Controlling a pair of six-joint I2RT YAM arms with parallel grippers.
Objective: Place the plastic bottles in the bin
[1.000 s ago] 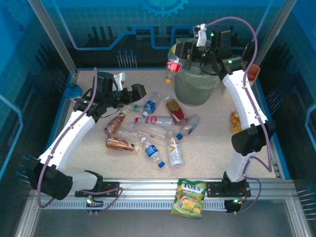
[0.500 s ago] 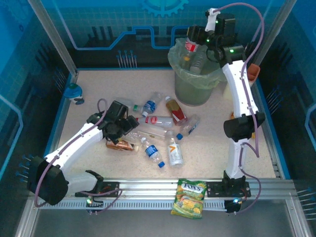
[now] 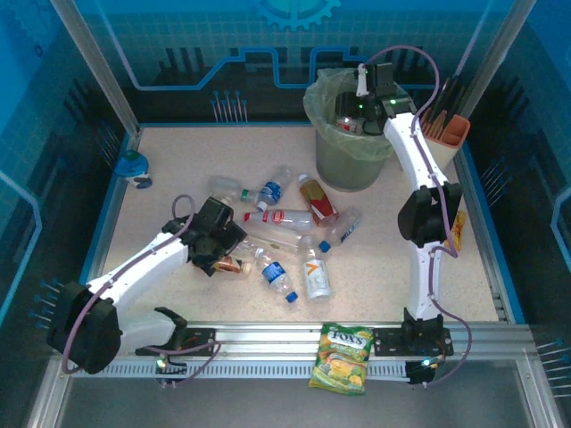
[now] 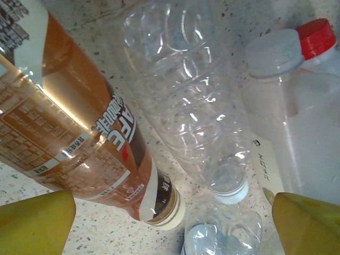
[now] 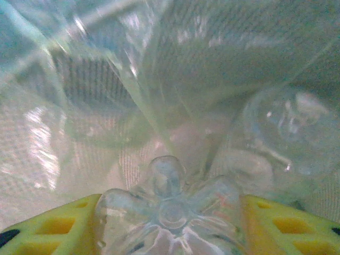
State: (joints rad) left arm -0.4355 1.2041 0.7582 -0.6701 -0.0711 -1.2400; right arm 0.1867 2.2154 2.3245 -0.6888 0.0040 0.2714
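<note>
- You have a speckled beige table [image 3: 384,267] with a blue border.
- Plastic bottles [image 3: 284,217] lie on their sides in a loose cluster at its centre, several touching.
- Note a copper-brown bottle [image 4: 79,122] just beside a clear bottle [image 4: 180,95].
- The grey bin [image 3: 352,165] stands upright at the far side, right of centre.
- A small blue object [image 3: 131,164] sits far left, well apart.

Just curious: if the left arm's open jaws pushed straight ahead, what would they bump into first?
Probably the copper-brown bottle or the clear bottle beside it; which sits nearer is hard to judge.
</note>
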